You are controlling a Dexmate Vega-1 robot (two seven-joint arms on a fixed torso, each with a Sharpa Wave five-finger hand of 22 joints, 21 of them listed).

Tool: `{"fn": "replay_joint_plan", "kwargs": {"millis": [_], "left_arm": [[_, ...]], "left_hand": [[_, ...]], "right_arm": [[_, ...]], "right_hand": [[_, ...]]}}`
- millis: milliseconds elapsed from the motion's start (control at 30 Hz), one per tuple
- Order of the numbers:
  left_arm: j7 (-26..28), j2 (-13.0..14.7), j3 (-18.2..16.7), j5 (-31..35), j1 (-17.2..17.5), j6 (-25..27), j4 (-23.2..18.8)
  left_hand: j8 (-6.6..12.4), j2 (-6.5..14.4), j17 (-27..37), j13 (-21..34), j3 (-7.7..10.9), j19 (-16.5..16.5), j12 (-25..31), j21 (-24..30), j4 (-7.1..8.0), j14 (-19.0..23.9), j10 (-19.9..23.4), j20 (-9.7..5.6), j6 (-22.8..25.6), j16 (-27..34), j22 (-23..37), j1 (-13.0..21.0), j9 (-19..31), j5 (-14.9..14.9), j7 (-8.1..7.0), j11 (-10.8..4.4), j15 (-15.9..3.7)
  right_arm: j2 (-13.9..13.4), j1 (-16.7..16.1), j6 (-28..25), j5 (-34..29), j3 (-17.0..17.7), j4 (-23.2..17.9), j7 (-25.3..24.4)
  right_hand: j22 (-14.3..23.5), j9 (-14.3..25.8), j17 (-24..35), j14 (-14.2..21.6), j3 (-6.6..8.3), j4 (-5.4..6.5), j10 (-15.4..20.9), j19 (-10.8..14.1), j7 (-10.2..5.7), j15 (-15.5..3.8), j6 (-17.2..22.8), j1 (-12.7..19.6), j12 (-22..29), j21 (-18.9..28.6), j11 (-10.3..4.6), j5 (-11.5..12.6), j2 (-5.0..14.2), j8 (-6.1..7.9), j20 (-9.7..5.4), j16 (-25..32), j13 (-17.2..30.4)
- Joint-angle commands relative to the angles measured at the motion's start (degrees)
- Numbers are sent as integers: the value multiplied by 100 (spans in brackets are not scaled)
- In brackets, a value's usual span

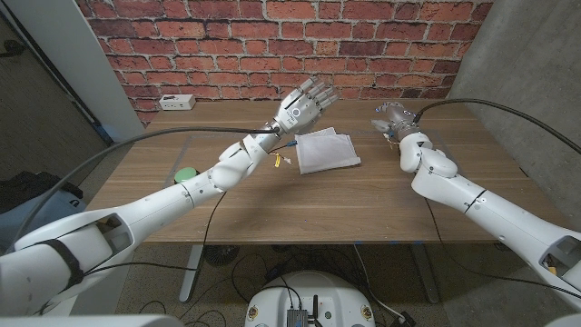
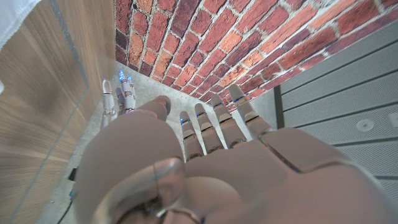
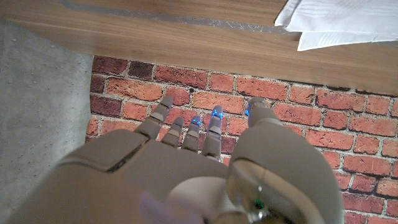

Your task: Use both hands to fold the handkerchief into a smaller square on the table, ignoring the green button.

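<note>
**Handkerchief folded, both hands lifted off**

Item one, nearest us: the green button (image 1: 185,174), sitting on the wooden table (image 1: 363,195) close under the left forearm. We judge it the main hazard — an arm drawn back low could brush it, though the task says to leave it alone.

Item two: the handkerchief (image 1: 327,150), white, lying mid-table in a compact, roughly square folded shape, its upper layer slightly askew of the one beneath. A small yellowish tag or scrap (image 1: 275,160) hangs from the left wrist's cable; we cannot tell what it is. We judge the fold largely done. A further risk is that a finger catching the loose top layer would flip it open.

Item three: the left hand (image 1: 305,102), raised above the table behind the cloth, fingers spread and holding nothing. From its wrist camera the fingers (image 2: 211,124) reach toward the brick wall (image 2: 205,50).

Item four: the right hand (image 1: 393,120), to the right of the cloth and apart from it, fingers loosely extended and empty as far as we can see — the right wrist picture shows its fingers (image 3: 186,130) apart, with the handkerchief's edge (image 3: 348,22) beyond.

Item five, farthest: a white box by the wall.

A round logo on the back of the left hand, but no legible writing anywhere.
</note>
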Motion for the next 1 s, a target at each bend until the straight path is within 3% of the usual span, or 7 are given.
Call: {"fn": "replay_joint_plan", "kwargs": {"millis": [33,600,1000], "left_arm": [[-347,-101,-604,-1605,404,-301,-276],[-1210,-114,-1400,-3901,795,-1114,-566],[-2229,-152,-1992,-6038,973,-1921,-402]], "left_hand": [[18,-12,6,16,-7,46,22,-2,-6,57,35,2,50,7,10,-59,6,24,14,52,-548],[13,31,4,0,11,14,37,-24,-40,109,76,143,103,22,17,-170,2,40,225,243,-386],[4,139,19,-9,36,-21,35,-40,-34,37,73,311,138,2,31,-313,-1,74,489,429,-142]], "right_arm": [[2,-341,909,1173,618,16,-347],[18,-713,2015,2401,1097,156,-528],[34,-968,2561,2986,1307,135,-568]], "right_hand": [[19,6,18,79,60,25,84,75,20,-91,83,-7,36,42,12,0,57,23,-11,38,0],[26,4,47,323,142,101,302,182,96,-64,229,-49,61,38,96,33,89,27,15,125,3],[29,2,64,453,183,148,388,235,153,-2,300,-80,60,36,142,51,92,24,33,174,4]]}}
